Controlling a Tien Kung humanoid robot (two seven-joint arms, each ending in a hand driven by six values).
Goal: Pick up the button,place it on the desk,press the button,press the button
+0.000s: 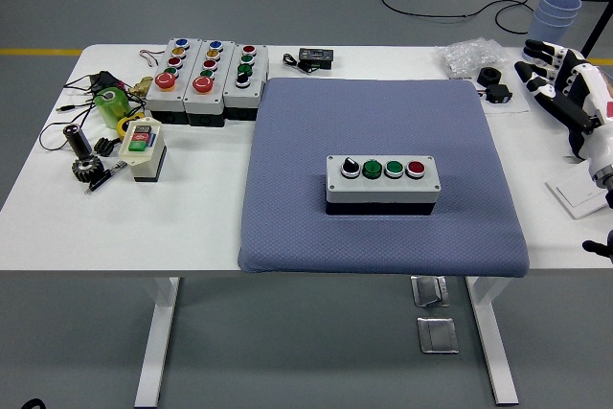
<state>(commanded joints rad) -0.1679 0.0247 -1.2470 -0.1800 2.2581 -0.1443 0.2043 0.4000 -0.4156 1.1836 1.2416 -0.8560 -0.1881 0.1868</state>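
Head view. Your right hand (565,83) is raised at the table's far right edge, well apart from the button box (382,183), its fingers (542,53) spread and holding nothing; the white forearm shell runs down to the picture's right border. Your left arm does not appear. The button box lies flat near the middle of the blue-grey mat (383,122) that covers the right half of the white table (115,227). Along its top you see, from left to right, a black-and-white selector knob (351,168), two green buttons (373,169) and a red button (416,169). At the table's far left stand three more grey control boxes (209,79) side by side, touching one another, each with a column of coloured buttons. Nearer you on the left sits a small cream switch box (143,148), with a gear (85,169), a green object (110,102) and loose wires around it. A small black device (314,58) lies just beyond the mat's far edge, and a clear plastic bag (471,53) lies at the far right.
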